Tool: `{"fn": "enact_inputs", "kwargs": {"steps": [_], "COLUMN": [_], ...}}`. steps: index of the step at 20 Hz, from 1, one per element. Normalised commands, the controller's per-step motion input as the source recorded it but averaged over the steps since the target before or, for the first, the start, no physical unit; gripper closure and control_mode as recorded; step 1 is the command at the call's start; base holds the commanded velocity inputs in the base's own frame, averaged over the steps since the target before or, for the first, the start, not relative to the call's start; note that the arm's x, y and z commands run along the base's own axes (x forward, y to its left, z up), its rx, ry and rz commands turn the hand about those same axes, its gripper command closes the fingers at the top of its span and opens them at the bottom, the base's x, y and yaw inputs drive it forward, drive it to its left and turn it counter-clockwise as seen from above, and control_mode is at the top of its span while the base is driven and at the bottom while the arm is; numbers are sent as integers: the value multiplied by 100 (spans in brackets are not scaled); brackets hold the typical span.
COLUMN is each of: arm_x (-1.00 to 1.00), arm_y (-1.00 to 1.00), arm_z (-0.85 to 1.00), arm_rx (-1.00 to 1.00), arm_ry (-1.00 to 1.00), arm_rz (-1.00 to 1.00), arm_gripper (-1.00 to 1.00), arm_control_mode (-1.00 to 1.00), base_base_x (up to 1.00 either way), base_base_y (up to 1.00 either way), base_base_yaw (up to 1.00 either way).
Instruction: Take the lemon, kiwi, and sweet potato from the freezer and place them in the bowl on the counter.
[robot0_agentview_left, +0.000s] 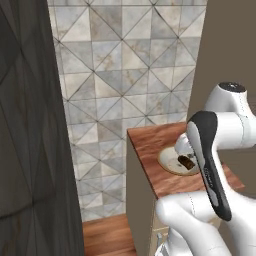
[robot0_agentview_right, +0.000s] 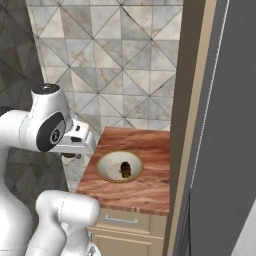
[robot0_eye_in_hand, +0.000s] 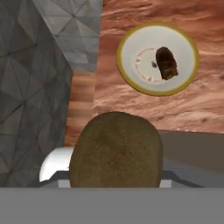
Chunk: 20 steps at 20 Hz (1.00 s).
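Gripper (robot0_eye_in_hand: 114, 181) holding brown kiwi (robot0_eye_in_hand: 116, 151), bowl (robot0_eye_in_hand: 131, 74) on counter (robot0_eye_in_hand: 131, 22), no readable writing

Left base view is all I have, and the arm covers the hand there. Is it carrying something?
Observer: Yes. The hand view shows a brown fuzzy kiwi held close under the camera.
Operator: Is it over the bowl?
Observer: No. In the right base view the kiwi hangs just off the left edge of the counter, beside the bowl, not above it.
Operator: I see something dark in the bowl. How many pieces?
Observer: One dark brown lump, to one side of the middle in the hand view; the rest of the bowl has only small crumbs and a tiny dark speck.
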Motion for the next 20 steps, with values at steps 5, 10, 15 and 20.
{"fn": "enact_inputs", "kwargs": {"steps": [5,10,15,20], "arm_x": [60,66,60,56], "arm_y": [-2,-6,-33,-19], "arm_z": [-91,-70,-41,-28], "arm_rx": [0,1,1,0], "arm_ry": [19,17,11,5], "arm_rz": [0,0,0,0], "arm_gripper": [100,100,100,100], "arm_control_mode": [-100,-100,-100,-100], "base_base_x": [0,0,0,0], "base_base_y": [0,0,0,0], "base_base_yaw": [0,0,0,0]}}
